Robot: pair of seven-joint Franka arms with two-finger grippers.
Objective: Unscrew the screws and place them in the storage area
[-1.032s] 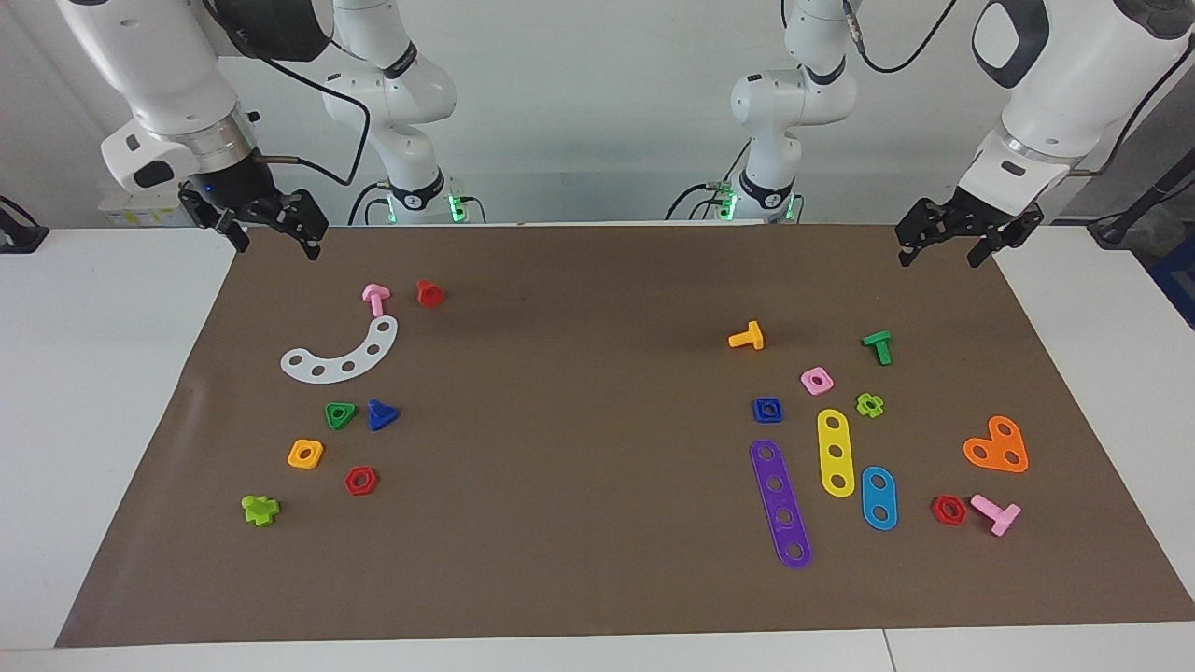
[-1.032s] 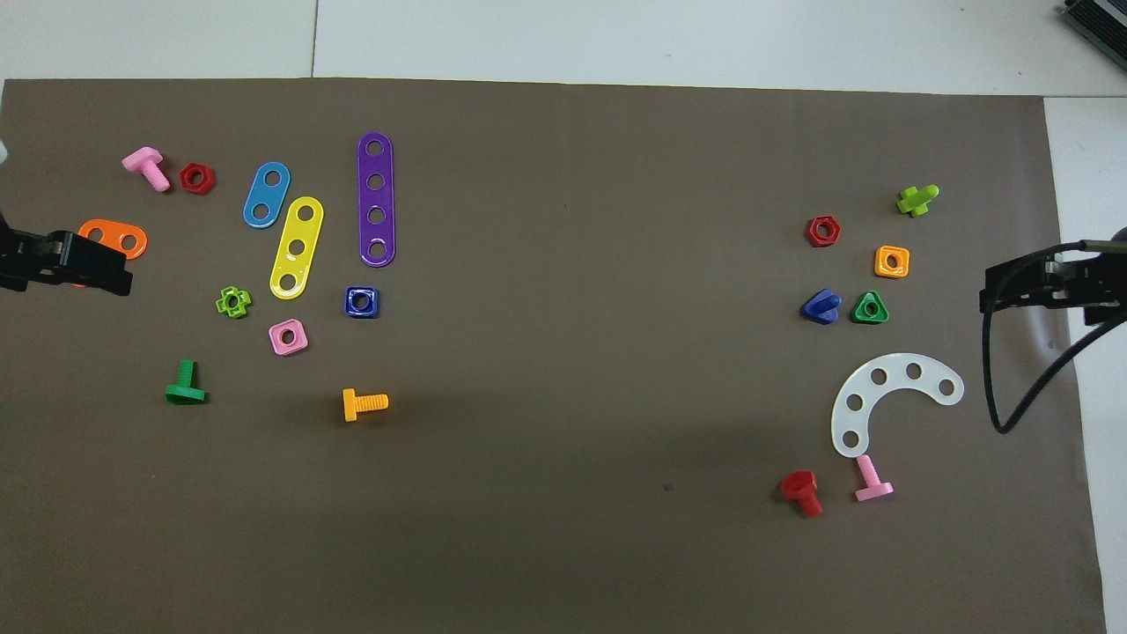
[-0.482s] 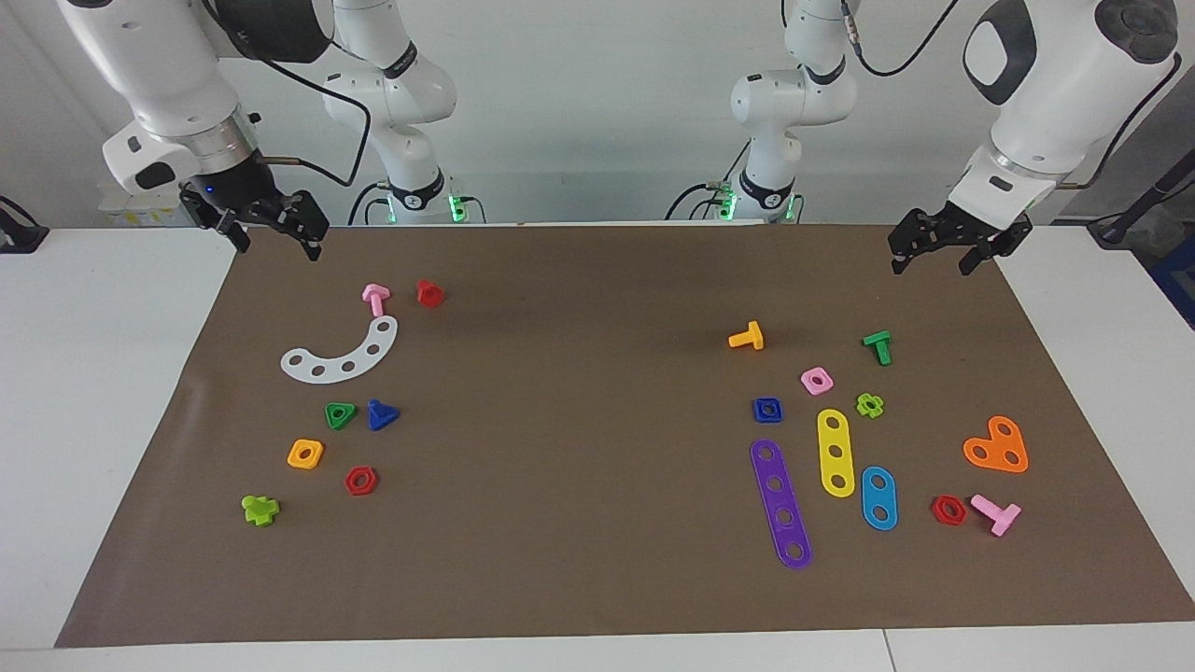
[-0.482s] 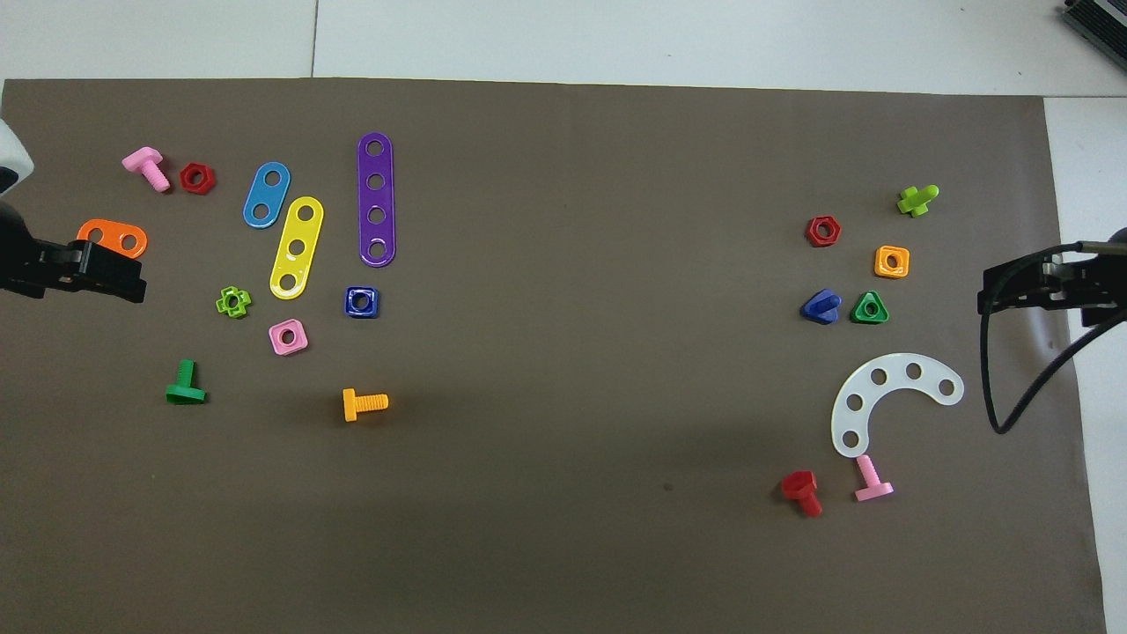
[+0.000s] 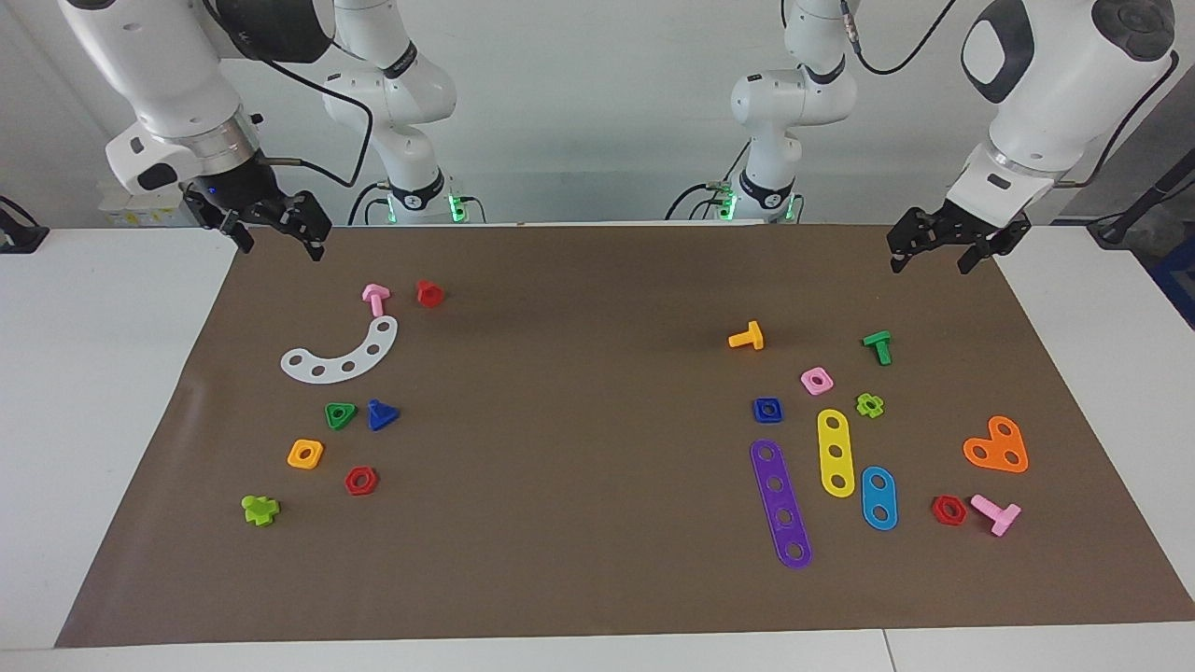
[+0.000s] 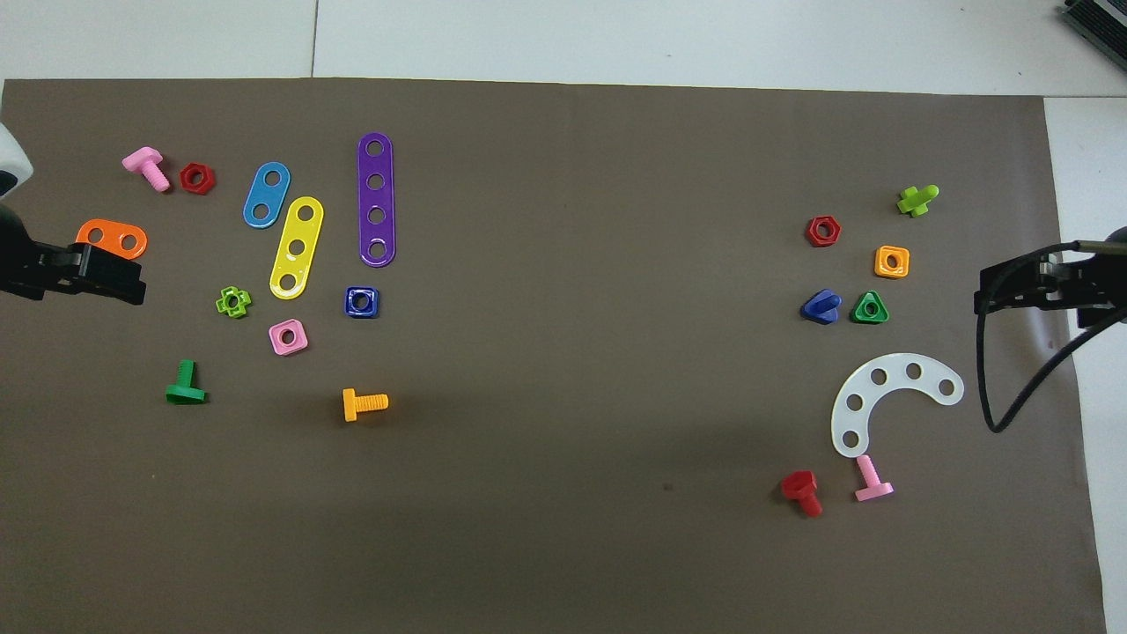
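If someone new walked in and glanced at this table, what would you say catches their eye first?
Probably the two clusters of bright toy parts on the brown mat: the long purple strip among the plates toward the left arm's end, and the white curved plate toward the right arm's end. Near that plate the dark-blue bolt lies beside a green triangular nut. Both the left gripper and right gripper hang open, holding nothing.

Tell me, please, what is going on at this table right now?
Nothing is being handled yet. Toy bolts, nuts and strips lie scattered on the brown mat. The dark-blue bolt lies loose beside the green triangular nut, toward the right arm's end. The right gripper hangs with open jaws over the mat's edge by the robots, and the left gripper does the same at its own end. Neither touches a part.
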